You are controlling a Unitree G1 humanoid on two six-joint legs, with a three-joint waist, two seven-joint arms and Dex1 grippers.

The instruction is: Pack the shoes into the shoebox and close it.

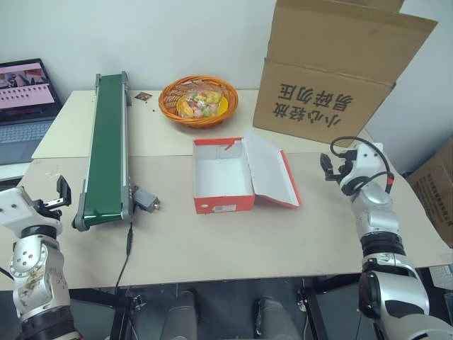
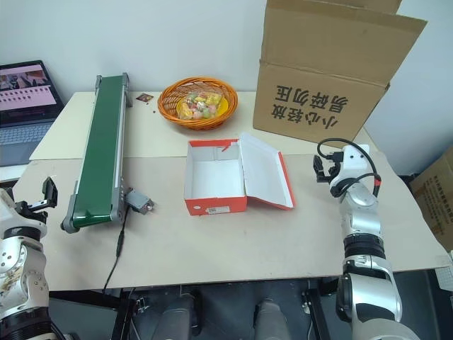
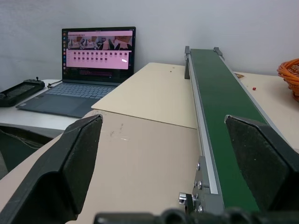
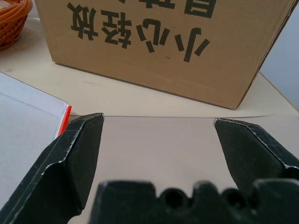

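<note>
The red shoebox (image 1: 224, 205) stands open in the middle of the table, its white inside empty. Its hinged lid (image 1: 272, 170) lies flipped out to the right, and its edge (image 4: 28, 109) also shows in the right wrist view. The shoes are out of view. My left gripper (image 1: 61, 193) hovers open at the table's left front corner, just left of the conveyor's near end, with nothing between its fingers (image 3: 70, 158). My right gripper (image 1: 331, 168) is open and empty too, a short way to the right of the lid, pointing toward the brown carton.
A green conveyor belt (image 1: 106, 145) runs front to back on the left, with a small grey unit (image 1: 145, 200) and a cable at its near end. An orange basket (image 1: 198, 100) of sweets and a big brown carton (image 1: 333, 78) stand at the back. A laptop (image 1: 25, 106) sits far left.
</note>
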